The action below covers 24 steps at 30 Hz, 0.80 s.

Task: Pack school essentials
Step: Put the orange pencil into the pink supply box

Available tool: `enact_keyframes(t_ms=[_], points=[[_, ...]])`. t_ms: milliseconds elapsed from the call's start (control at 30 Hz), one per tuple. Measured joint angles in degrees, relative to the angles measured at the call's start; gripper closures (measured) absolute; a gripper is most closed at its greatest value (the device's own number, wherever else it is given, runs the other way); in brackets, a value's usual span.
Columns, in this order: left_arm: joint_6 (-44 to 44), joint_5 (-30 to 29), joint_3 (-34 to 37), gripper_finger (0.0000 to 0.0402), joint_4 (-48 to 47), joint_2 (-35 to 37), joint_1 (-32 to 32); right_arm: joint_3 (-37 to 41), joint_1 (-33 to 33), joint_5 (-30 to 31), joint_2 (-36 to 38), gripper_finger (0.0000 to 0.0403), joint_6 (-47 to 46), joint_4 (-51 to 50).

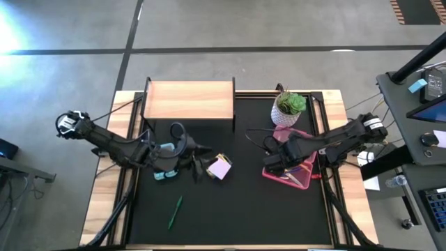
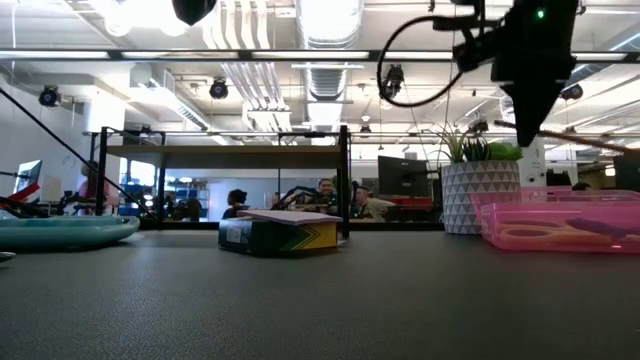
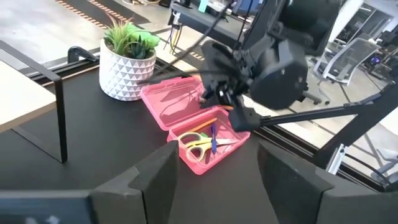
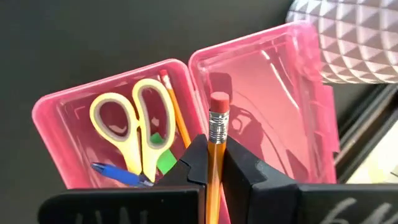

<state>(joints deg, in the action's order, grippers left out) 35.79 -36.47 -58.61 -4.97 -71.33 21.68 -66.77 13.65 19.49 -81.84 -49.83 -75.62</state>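
An open pink case [image 4: 124,106] lies on the black mat right of centre, beside the potted plant [image 1: 289,106]. In it lie yellow-handled scissors [image 4: 134,121], a green eraser [image 4: 165,160], a blue pen [image 4: 118,174] and an orange pencil [image 4: 177,115]. My right gripper [image 4: 216,158] hangs above the case, pointing steeply down, shut on another orange pencil. A sticky-note block [image 1: 220,168] rests flat on a green-and-yellow box at the centre. A green pen [image 1: 175,211] lies nearer the front. My left gripper [image 1: 198,164] hovers open just left of the block, touching nothing. My right gripper pinches the orange pencil's shaft [image 4: 215,171] between its two fingers, a little behind the metal ferrule. The pencil lies along the fingers, and its pink eraser end [image 4: 219,102] sticks out past the fingertips. It points down over the case's hinge, clear of the case.
A wooden shelf on a black frame [image 1: 188,100] stands at the far edge of the mat. The plant's white pot [image 2: 478,198] stands close behind the case [image 2: 560,225]. Bare mat lies between the block and the case and along the front.
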Motion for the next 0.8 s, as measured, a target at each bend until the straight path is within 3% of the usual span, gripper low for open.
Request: enact_keyframes(t_ms=[367,800], points=[[0.03,0.01,0.0,0.02,0.0,0.0,-0.09,8.88,0.02,-0.56,0.0,0.0389,7.07,10.2],[1.36,0.16,0.0,0.02,-0.02,0.0,-0.09,9.8,0.07,-0.52,0.0,0.0371,8.65,11.64]])
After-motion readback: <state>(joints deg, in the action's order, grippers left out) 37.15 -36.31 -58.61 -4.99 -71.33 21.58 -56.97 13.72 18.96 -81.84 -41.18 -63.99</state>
